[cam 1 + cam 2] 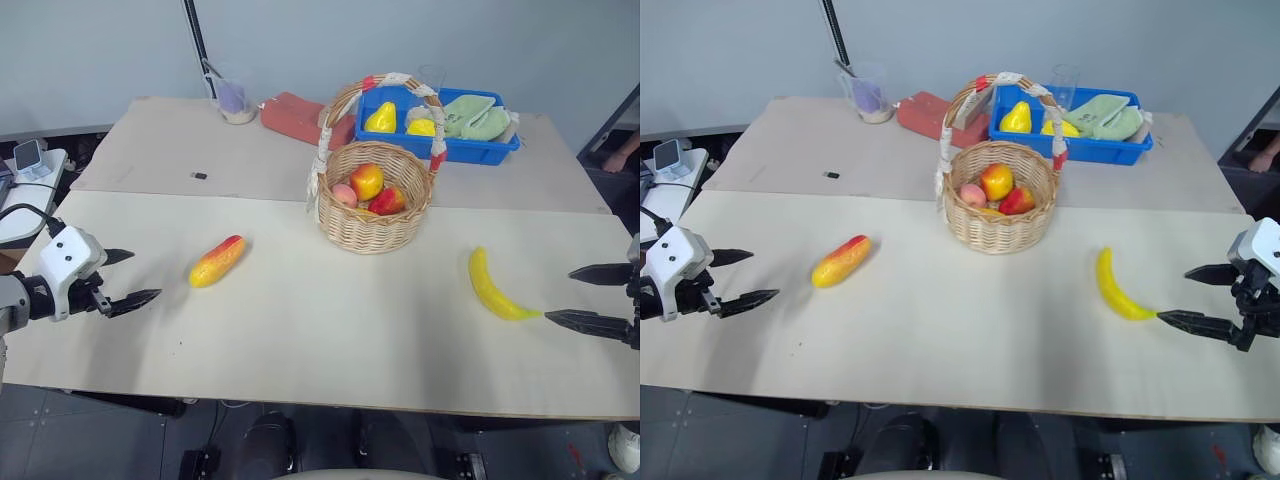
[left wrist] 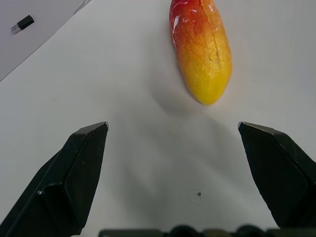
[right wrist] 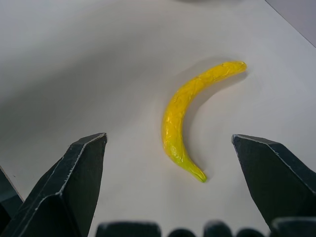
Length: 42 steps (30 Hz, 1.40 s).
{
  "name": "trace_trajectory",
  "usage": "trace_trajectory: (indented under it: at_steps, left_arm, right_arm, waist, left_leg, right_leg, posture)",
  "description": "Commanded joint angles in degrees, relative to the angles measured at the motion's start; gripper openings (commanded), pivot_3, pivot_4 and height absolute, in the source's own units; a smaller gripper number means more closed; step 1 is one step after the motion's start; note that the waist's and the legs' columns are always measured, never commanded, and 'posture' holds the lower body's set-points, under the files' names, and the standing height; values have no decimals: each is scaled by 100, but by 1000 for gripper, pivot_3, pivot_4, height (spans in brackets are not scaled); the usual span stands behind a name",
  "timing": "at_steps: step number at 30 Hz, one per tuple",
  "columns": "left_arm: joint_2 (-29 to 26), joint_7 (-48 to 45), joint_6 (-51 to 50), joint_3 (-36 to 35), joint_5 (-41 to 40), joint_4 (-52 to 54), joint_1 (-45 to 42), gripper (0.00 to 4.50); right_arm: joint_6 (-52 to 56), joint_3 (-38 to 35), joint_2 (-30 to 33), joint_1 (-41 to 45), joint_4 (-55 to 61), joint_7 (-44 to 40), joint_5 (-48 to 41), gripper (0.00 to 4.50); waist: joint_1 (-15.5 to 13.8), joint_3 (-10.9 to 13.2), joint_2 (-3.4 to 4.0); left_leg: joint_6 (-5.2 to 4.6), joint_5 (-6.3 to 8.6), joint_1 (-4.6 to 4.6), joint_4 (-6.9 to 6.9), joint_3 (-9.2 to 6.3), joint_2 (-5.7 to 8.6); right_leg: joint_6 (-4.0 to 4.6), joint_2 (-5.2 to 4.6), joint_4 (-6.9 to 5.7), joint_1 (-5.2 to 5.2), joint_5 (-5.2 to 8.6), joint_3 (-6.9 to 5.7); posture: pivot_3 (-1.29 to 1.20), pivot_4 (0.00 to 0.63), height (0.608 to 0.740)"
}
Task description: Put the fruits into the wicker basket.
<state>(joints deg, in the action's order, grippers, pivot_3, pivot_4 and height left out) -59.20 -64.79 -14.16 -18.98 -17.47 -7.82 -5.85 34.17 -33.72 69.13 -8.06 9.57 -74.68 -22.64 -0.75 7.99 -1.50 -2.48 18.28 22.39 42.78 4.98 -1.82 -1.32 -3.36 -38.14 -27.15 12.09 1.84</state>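
Even, diffuse overhead lighting; all views sharp.
Soft shadows hug the banana [image 3: 185, 116] and red-ended fruit [image 2: 201, 47]; surface [image 1: 330, 320] glare-free.

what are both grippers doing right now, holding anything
left gripper: open, empty, short of the yellow-orange fruit.
right gripper: open, empty, beside the banana.

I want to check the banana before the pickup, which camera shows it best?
The right wrist view: the banana lies whole and close on the table between the open fingers of the right gripper. Both head views show it smaller, to the right of the wicker basket.
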Motion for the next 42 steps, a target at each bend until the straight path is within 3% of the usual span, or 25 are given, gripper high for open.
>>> trace_trajectory:
  at_steps: [1,8,14,26,34,37,41,42]
  left_arm:
    - [-62,-62,-104,-117,-175,16,-145,4500]
    - [221,67,-698,203,-473,783,-277,4500]
    - [696,560,-908,803,-199,1014,-691,4500]
    - [1191,1304,-590,1603,758,-134,-1579,4500]
    - [1399,1391,-568,1859,1005,-529,-1804,4500]
    - [1454,1441,-478,1858,1068,-650,-1884,3657]
    - [1467,1353,-304,1874,1091,-726,-1923,1817]
    - [1469,1259,-264,1871,1031,-667,-1908,1672]
  right_arm:
    - [-78,-181,58,16,103,12,15,4483]
    - [23,109,70,403,551,82,-297,4483]
    - [746,762,-85,1444,1642,511,-1329,4483]
    - [1165,2270,-701,3374,2182,1221,-2182,4483]
    - [1044,2513,-814,3516,2082,1271,-2099,4483]
    - [1048,2445,-804,3423,2116,1302,-2111,4500]
    - [1057,2336,-768,3286,2159,1346,-2121,4500]
    - [1057,2300,-754,3241,2172,1356,-2119,4500]
  waist:
    - [3,0,1]
    - [6,0,1]
    - [8,0,0]
    - [12,1,-1]
    - [1,0,0]
    - [9,0,-1]
    - [10,0,0]
    - [10,0,0]
  left_leg:
    - [0,0,0,0,-1,0]
    - [0,0,0,1,-3,0]
    - [0,0,-1,3,-10,0]
    - [0,0,6,6,-14,5]
    - [0,0,13,11,-15,6]
    - [0,0,14,12,-19,5]
    - [0,0,15,11,-25,5]
    - [0,0,15,11,-26,5]
  right_leg:
    - [0,-1,0,0,0,0]
    - [0,0,-2,0,0,0]
    - [1,2,-7,0,-1,1]
    - [40,1,-3,0,-25,-1]
    - [41,-4,-4,0,-26,-11]
    - [42,-4,-4,0,-26,-14]
    - [42,-4,-5,-1,-26,-16]
    - [42,-4,-4,-1,-26,-16]
  posture:
    - [0,150,659]
    - [0,150,659]
    - [0,150,659]
    - [0,150,659]
    - [0,150,659]
    - [0,150,659]
    - [0,150,659]
    - [0,150,659]
